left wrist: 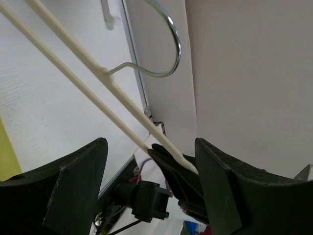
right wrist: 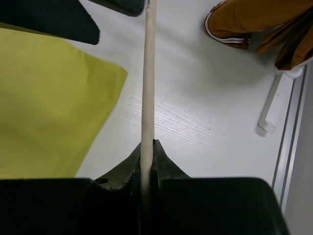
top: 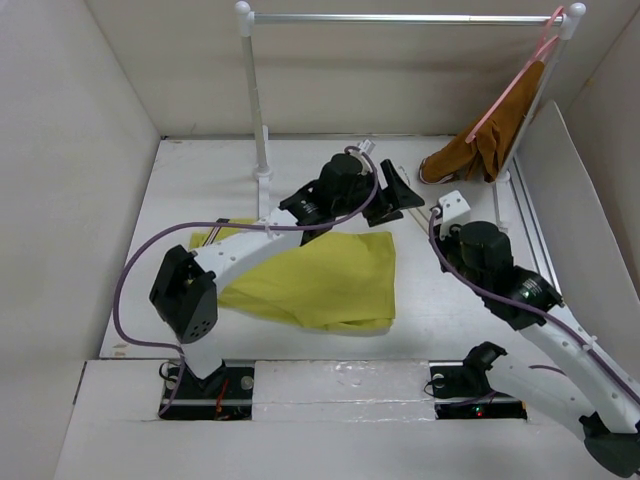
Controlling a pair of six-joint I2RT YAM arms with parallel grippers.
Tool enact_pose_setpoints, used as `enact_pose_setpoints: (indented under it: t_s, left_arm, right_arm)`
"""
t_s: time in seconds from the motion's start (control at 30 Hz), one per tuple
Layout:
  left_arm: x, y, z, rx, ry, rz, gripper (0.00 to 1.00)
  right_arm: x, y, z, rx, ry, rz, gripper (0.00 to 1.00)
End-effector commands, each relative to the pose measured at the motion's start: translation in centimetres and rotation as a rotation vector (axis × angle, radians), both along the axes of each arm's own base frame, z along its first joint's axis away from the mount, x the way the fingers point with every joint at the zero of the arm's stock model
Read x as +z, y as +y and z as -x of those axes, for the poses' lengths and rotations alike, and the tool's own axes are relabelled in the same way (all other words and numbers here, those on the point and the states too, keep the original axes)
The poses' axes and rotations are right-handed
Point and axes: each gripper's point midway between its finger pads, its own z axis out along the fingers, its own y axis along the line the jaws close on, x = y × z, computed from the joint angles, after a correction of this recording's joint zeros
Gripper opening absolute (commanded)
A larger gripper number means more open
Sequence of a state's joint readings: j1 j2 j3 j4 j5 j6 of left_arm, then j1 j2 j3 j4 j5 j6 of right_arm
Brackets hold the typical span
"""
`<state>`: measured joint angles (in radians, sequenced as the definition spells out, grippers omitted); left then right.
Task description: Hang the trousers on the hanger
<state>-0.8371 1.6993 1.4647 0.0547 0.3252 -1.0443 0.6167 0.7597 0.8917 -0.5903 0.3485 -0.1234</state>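
Observation:
The yellow-green trousers (top: 320, 280) lie flat on the table in front of the arms, and one corner of them shows in the right wrist view (right wrist: 44, 107). My right gripper (right wrist: 147, 149) is shut on one end of the cream-white hanger (right wrist: 148, 73), holding it off the table. In the left wrist view the hanger's two slim rods (left wrist: 93, 73) and metal hook (left wrist: 168, 58) run down to the right gripper's dark fingers (left wrist: 178, 169). My left gripper (left wrist: 149, 147) stands open just beside the hanger and touches nothing. Both grippers (top: 400, 192) (top: 440, 212) meet just behind the trousers.
A metal rail (top: 400, 18) on white posts (top: 255, 90) spans the back. A pink hanger (top: 520, 75) on it carries a rust-brown garment (top: 480, 150) that trails onto the table at the right. White walls enclose the table on three sides.

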Motion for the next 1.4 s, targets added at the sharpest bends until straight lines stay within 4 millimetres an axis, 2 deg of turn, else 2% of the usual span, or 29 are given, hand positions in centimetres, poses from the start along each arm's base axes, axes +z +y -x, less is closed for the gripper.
enact_pose_setpoints:
  t_s: [0.0,0.03,0.07,0.17,0.23,0.37,0.47,0.5,0.57,0.6,0.63,0.7,0.73,0.77,0.8,0.83,0.9,0.93,0.97,1.0,1.03,1.1,1.13,1.17,1.2,1.23,1.3,1.33,1.37]
  left_arm:
    - [1.7,-1.6,-0.7,0.017,0.004,0.081,0.67]
    - [1.1,-2.1,-0.2,0.002,0.017,0.066,0.67]
    - [1.5,-2.7,0.1,-0.011,0.013,0.064,0.66]
    - [-0.4,-3.6,0.2,-0.012,0.033,0.008,0.64]
    - [-0.9,-3.8,0.1,-0.008,0.046,0.025,0.56]
    - [-2.1,-4.2,0.0,-0.011,0.071,0.008,0.48]
    - [-2.9,-4.3,0.0,-0.017,0.087,-0.003,0.34]
    - [-3.0,-4.2,0.0,-0.014,0.085,-0.005,0.19]
    - [-3.9,-4.1,0.2,-0.018,0.097,-0.024,0.05]
    - [-4.3,-4.1,0.3,-0.02,0.103,-0.033,0.0]
    - [-4.7,-4.0,0.4,-0.025,0.107,-0.042,0.0]
    - [-5.4,-3.7,0.7,-0.039,0.104,-0.055,0.0]
    - [-5.1,-3.7,0.7,-0.039,0.089,-0.037,0.0]
    - [-6.0,-3.0,1.2,-0.031,0.092,-0.031,0.0]
    - [-5.5,-3.2,1.1,-0.031,0.078,-0.014,0.0]
    - [-6.8,-2.7,1.4,-0.028,0.092,-0.026,0.0]
    - [-6.6,-2.4,1.8,-0.031,0.088,-0.002,0.0]
    - [-8.3,-1.9,2.3,-0.032,0.107,-0.019,0.0]
    - [-8.9,-1.9,3.0,-0.039,0.114,-0.019,0.0]
    - [-8.1,-1.8,3.1,-0.035,0.103,0.027,0.0]
    - [-9.9,-1.1,3.7,-0.032,0.128,0.013,0.0]
    - [-10.0,-0.9,4.4,-0.027,0.123,0.042,0.0]
    - [-11.3,-0.5,5.3,-0.028,0.147,0.036,0.0]
    - [-11.3,-0.5,5.5,-0.016,0.138,0.047,0.0]
    - [-11.0,-0.6,6.3,-0.021,0.126,0.058,0.0]
    - [-11.8,-0.4,7.0,-0.022,0.126,0.039,0.0]
    - [-11.6,-0.5,8.0,-0.01,0.093,0.039,0.0]
    - [-12.6,-0.1,8.6,-0.009,0.092,0.018,0.0]
    - [-12.5,0.1,8.7,0.008,0.079,0.018,0.0]
  right_arm:
    - [1.8,0.6,-0.5,-0.012,-0.075,-0.059,0.0]
    - [1.7,0.7,-0.4,-0.008,-0.072,-0.056,0.0]
    - [1.5,0.8,-0.4,-0.009,-0.069,-0.059,0.0]
    - [1.4,1.0,-0.2,-0.001,-0.072,-0.062,0.0]
    - [1.1,1.4,0.0,0.014,-0.071,-0.053,0.0]
    - [-0.2,1.6,0.4,0.025,-0.044,-0.019,0.0]
    - [-1.9,1.6,1.0,0.036,-0.003,0.026,0.0]
    - [-2.5,1.3,1.2,0.02,0.013,0.047,0.0]
    - [-3.1,1.2,1.9,0.026,0.035,0.075,0.02]
    - [-3.0,1.7,2.0,0.042,0.025,0.069,0.09]
    - [-2.9,2.3,2.2,0.064,0.026,0.063,0.28]
    - [-3.7,2.9,2.9,0.09,0.086,0.059,0.46]
    - [-4.3,3.3,3.2,0.107,0.124,0.059,0.6]
    - [-4.4,4.4,4.7,0.188,0.198,0.034,0.67]
    - [-4.4,4.4,4.7,0.189,0.199,0.034,0.68]
    - [-4.5,4.4,5.6,0.22,0.237,0.034,0.72]
    - [-3.1,5.4,7.1,0.305,0.264,-0.021,0.75]
    - [-3.1,5.1,7.9,0.323,0.288,-0.019,0.77]
    - [-1.9,5.1,8.3,0.342,0.276,-0.056,0.77]
    - [-1.6,4.8,8.5,0.338,0.281,-0.066,0.77]
    - [-1.2,4.6,8.6,0.337,0.282,-0.076,0.76]
    - [-0.3,4.8,9.2,0.365,0.285,-0.113,0.75]
    - [-0.4,4.7,9.1,0.359,0.287,-0.123,0.69]
    - [-0.4,4.6,8.9,0.328,0.288,-0.151,0.58]
    - [-0.8,4.5,8.7,0.313,0.288,-0.157,0.36]
    - [-2.0,4.5,8.0,0.285,0.296,-0.163,0.01]
    - [-3.7,5.5,7.3,0.297,0.336,-0.193,0.0]
    - [-4.8,6.4,6.4,0.303,0.328,-0.216,0.0]
    - [-5.4,6.5,5.7,0.286,0.338,-0.244,0.0]
